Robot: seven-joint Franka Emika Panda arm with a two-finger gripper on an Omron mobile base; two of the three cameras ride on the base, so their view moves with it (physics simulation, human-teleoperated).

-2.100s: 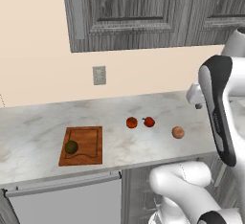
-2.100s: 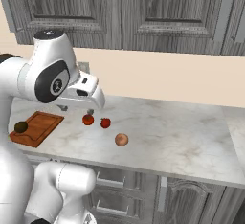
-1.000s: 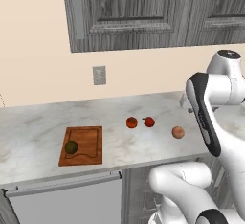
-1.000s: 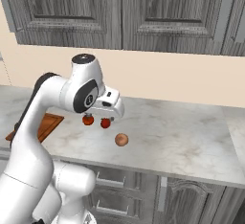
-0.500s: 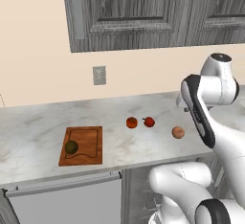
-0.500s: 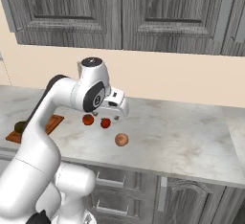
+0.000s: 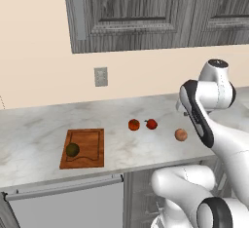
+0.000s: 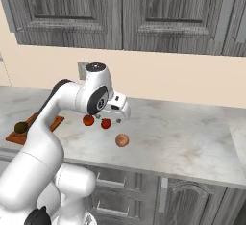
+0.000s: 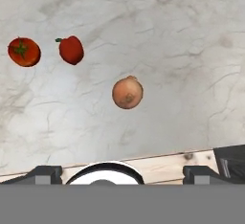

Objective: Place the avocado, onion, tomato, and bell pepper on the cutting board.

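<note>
The reddish-brown cutting board (image 7: pixel 90 150) lies on the counter's left part, and the dark green avocado (image 7: pixel 72 149) rests on its near left corner. To its right sit the orange-red tomato (image 7: pixel 133 124), the red bell pepper (image 7: pixel 151 123) and the pale peach onion (image 7: pixel 181 134). My gripper (image 8: pixel 108 118) hangs open above the counter over these three, holding nothing. Looking down in the hand view, the onion (image 9: pixel 128 92) is near the middle, between the two fingertips (image 9: pixel 45 173), with the bell pepper (image 9: pixel 71 50) and tomato (image 9: pixel 24 51) at the upper left.
The marble counter (image 8: pixel 192 132) runs on bare to the right of the onion. Grey wall cabinets (image 7: pixel 146 8) hang above, and an outlet (image 7: pixel 100 76) is on the wall behind the board. The counter's front edge lies just near of the onion.
The arm has swung away from the board side to the right and stretched forward, so the open gripper now hangs over the tomato, pepper and onion. No produce has moved.
</note>
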